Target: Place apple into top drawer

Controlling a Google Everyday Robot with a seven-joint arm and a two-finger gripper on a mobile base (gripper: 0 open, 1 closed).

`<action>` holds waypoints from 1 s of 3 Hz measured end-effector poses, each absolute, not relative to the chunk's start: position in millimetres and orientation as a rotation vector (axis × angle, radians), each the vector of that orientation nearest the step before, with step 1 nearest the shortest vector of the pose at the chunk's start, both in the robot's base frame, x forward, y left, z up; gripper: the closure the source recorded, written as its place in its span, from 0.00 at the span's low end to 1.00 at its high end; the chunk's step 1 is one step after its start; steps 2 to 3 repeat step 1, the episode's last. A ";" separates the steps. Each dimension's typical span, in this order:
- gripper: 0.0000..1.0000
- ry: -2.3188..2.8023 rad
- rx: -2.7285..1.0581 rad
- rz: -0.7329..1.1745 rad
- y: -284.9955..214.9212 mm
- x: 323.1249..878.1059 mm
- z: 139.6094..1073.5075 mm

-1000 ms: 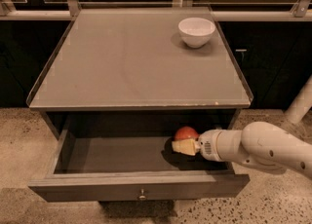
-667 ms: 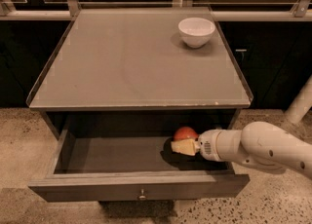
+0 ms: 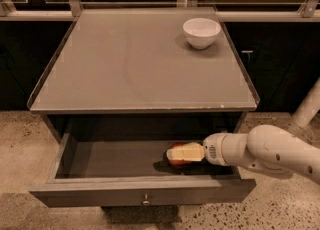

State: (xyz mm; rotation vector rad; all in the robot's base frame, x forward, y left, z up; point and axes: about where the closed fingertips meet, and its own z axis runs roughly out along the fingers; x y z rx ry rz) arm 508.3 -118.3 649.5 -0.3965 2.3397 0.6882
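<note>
The top drawer is pulled open below the grey counter, its front panel and small metal knob facing me. The red-orange apple is inside the drawer at its right side, low against the drawer floor. My gripper reaches in from the right on a white arm, and its cream fingers lie across the apple's top and right side, wide open. The middle of the apple is hidden by the fingers.
A white bowl stands at the back right of the grey counter top. Dark cabinets flank the counter. A white post stands on the speckled floor at the right.
My gripper has opened, and the apple has moved down and a little left, deeper into the drawer toward its floor. The bowl and the drawer have not moved.
</note>
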 end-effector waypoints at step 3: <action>0.00 2.340 -0.396 0.688 -118.3 508.3 649.5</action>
